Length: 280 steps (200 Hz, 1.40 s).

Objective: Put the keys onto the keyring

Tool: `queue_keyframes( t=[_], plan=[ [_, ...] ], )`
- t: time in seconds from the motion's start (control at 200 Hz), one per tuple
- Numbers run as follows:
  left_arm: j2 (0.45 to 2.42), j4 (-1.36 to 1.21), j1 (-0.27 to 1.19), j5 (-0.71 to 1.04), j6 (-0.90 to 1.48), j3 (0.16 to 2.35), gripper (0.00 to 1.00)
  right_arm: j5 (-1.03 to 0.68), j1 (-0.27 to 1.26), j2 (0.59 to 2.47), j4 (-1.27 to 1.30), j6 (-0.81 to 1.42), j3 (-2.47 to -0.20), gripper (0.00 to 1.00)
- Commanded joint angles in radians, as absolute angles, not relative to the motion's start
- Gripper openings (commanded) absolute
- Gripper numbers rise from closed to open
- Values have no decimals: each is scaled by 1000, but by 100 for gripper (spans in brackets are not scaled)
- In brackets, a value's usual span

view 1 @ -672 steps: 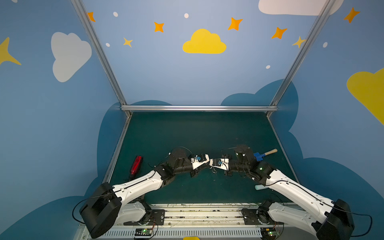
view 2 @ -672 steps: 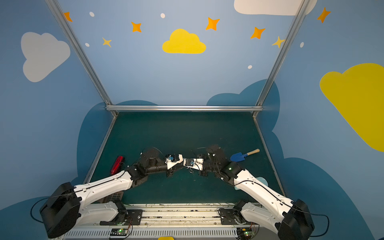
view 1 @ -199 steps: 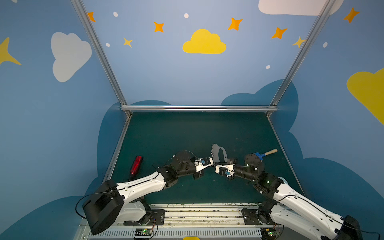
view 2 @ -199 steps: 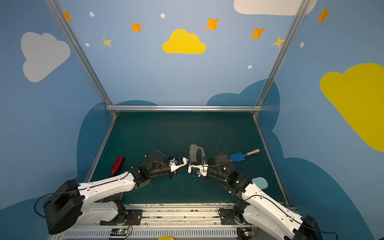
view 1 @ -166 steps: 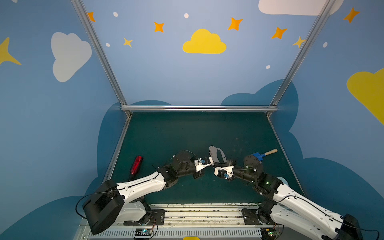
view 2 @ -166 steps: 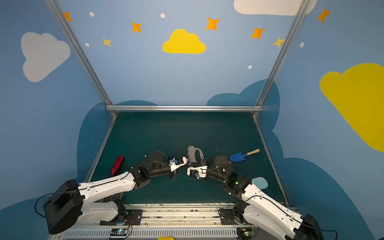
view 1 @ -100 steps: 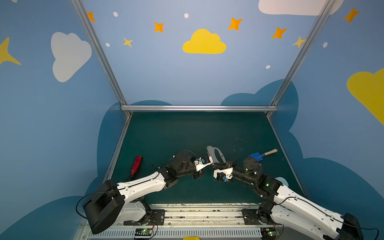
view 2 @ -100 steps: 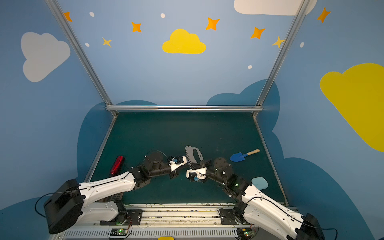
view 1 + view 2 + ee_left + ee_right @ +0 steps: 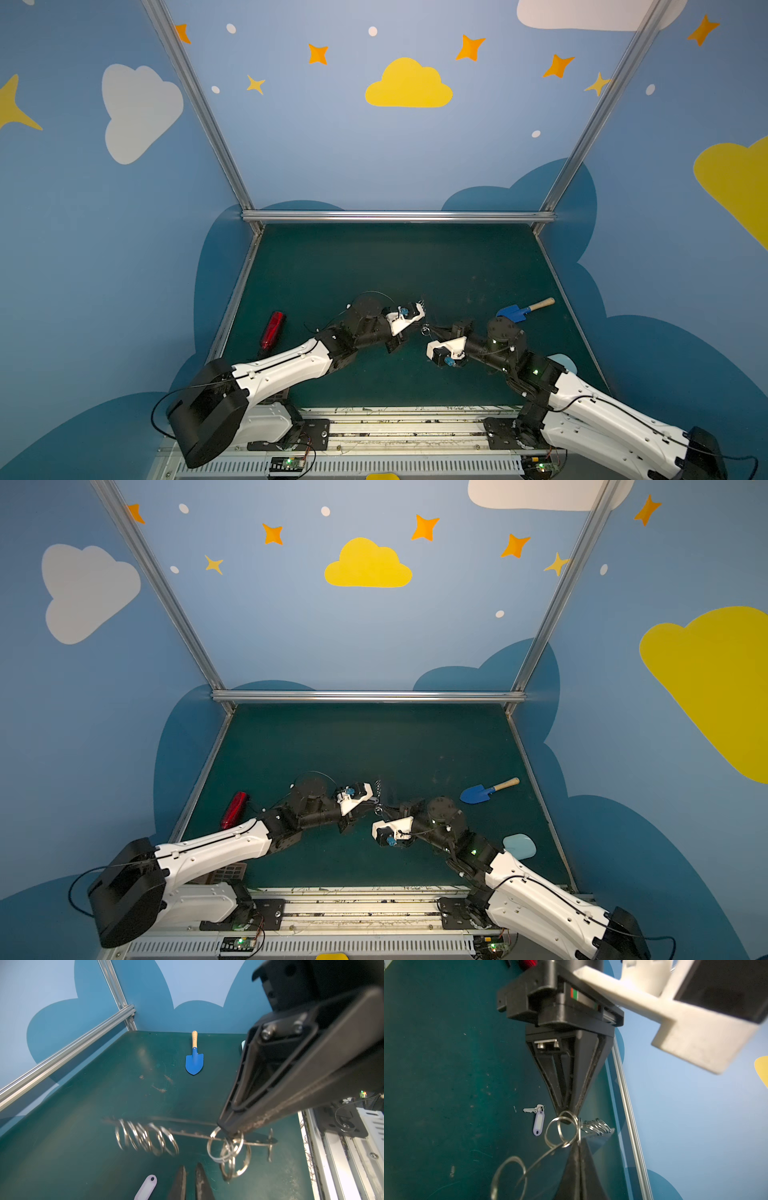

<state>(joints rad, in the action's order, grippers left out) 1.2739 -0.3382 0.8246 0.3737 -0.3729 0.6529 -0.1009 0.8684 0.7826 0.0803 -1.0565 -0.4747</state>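
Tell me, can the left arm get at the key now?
Probably yes: the key lies bare on the mat near the left gripper, whose jaws stand slightly open; the keyring hangs close by.

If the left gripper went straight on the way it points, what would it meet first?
Most likely the keyring, pinched edge-on in the right gripper just ahead of the left gripper; depth is unclear.

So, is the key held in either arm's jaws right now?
No, the key lies flat on the green mat with its pale tag, nothing gripping it.
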Motion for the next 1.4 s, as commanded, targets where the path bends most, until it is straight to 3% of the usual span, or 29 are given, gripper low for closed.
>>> queue_keyframes(
  t=[0.0, 0.28, 0.481, 0.571, 0.941, 1.016, 1.397],
  plan=[
    [1270, -305, 821, 389, -355, 676, 14, -66, 874, 770, 100, -1063, -472, 0],
    [1262, -281, 812, 360, -357, 669, 21, -31, 873, 759, 74, -1063, -476, 0],
    [1256, -223, 735, 346, -266, 679, 40, 18, 869, 746, 35, -1055, -480, 0],
    [1302, -164, 692, 331, -178, 718, 43, 32, 862, 738, 11, -1053, -479, 0],
    [1714, 356, 642, 218, 228, 1175, 40, 61, 838, 658, -92, -1007, -473, 0],
    [1782, 469, 618, 260, 357, 1272, 41, 64, 838, 638, -94, -1001, -460, 0],
    [1831, 522, 611, 289, 839, 1276, 40, 48, 838, 596, -61, -978, -399, 0]
  ],
)
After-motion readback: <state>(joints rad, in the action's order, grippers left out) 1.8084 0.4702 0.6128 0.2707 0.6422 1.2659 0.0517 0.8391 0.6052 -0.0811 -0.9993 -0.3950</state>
